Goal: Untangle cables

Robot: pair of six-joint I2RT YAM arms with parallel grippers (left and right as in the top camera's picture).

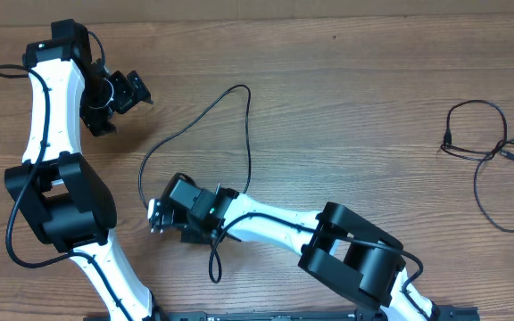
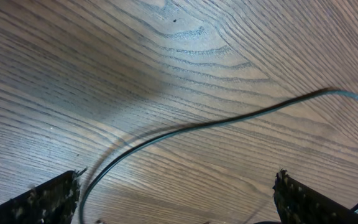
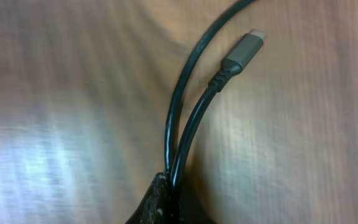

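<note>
Right wrist view: my right end effector (image 3: 166, 202) pinches the cable (image 3: 168, 124), two thin, limp, black strands just behind its plug (image 3: 244, 50). The sheath looks slick, so I judge the stiffer plug end the safer hold. Its loop lies in the middle of the counter (image 1: 346, 98). A separate tangle (image 1: 493, 152) sits near the right edge, well apart. My left end effector (image 1: 136, 87) hangs spread, with open wood around.
</note>
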